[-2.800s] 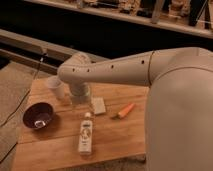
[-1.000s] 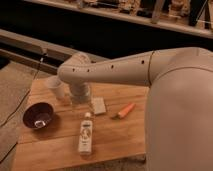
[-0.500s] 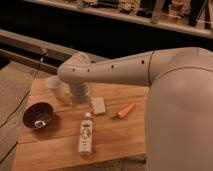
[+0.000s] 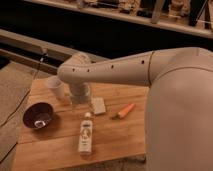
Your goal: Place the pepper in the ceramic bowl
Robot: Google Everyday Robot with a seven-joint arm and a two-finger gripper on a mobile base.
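The pepper is a small slim orange piece lying on the wooden table, right of centre. The ceramic bowl is dark maroon-brown and sits at the table's left side. My arm reaches in from the right and bends down at the table's back left. The gripper hangs there well above the table, between the bowl and the pepper, well left of the pepper and apart from it. It holds nothing that I can see.
A white cup stands at the back left beside the gripper. A clear bottle with a white label lies in the table's middle front. A small pale block lies next to the gripper. My arm's bulk covers the right side.
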